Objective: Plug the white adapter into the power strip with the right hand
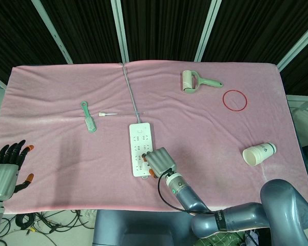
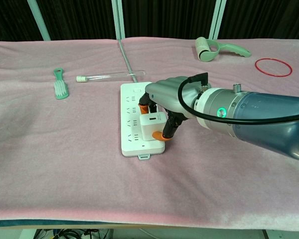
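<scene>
— What has the right hand (image 2: 165, 102) got?
— It pinches the one white adapter (image 2: 152, 126), which sits on the near end of the single power strip (image 2: 132, 115). The left hand (image 1: 7, 166) hangs spread, off the table's near left corner.
— And around them?
— One brush (image 1: 88, 116), one glass tube (image 1: 118, 113), one lint roller (image 1: 195, 82), one red ring (image 1: 234, 100), one paper cup (image 1: 258, 153), all on pink cloth (image 1: 56, 92); dark panels behind.

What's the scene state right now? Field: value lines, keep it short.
right hand: holds the white adapter, fingers around it
adapter position: on the power strip, near its front end; whether fully seated cannot be told
left hand: holds nothing, fingers spread, at the table's left front edge
strip cable: runs to the table's far edge
other items: green brush, lint roller, red ring, paper cup on its side
</scene>
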{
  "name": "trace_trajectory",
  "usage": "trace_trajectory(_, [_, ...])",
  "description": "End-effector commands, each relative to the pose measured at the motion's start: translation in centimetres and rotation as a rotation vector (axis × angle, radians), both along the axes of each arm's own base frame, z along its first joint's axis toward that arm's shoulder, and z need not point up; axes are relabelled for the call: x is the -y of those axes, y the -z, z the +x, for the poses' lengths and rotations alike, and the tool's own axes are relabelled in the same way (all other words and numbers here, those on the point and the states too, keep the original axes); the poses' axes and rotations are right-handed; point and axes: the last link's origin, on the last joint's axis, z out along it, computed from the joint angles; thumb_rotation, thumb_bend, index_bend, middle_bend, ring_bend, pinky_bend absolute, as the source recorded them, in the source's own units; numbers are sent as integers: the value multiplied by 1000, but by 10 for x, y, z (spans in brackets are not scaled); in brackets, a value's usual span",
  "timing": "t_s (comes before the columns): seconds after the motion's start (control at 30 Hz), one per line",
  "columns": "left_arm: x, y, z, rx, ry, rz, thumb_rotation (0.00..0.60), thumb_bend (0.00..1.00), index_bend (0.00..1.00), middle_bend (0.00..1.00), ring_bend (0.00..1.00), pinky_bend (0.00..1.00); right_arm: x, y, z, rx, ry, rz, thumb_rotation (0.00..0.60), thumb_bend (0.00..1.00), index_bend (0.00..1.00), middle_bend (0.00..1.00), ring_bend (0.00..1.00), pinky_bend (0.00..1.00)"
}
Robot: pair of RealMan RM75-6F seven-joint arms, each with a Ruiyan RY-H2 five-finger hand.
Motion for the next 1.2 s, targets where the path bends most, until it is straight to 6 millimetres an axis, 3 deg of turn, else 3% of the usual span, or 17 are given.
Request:
trace_trajectory(0.03, [0, 0, 0, 1, 1, 1, 600, 304, 119, 0, 0, 0, 0, 1, 1, 0, 1, 4, 600, 495, 1000, 935, 913, 679])
trace_trajectory(1.03, [0, -1, 0, 3, -1, 0, 600, 304, 119, 0, 0, 0, 10, 13, 7, -1, 46, 32, 600, 526, 1000, 981, 957, 731])
trace_trajectory(1.2, [0, -1, 0, 1, 0, -1, 600, 304, 119, 0, 0, 0, 9, 7, 4, 3, 48, 24, 600, 519, 1000, 908, 913, 724])
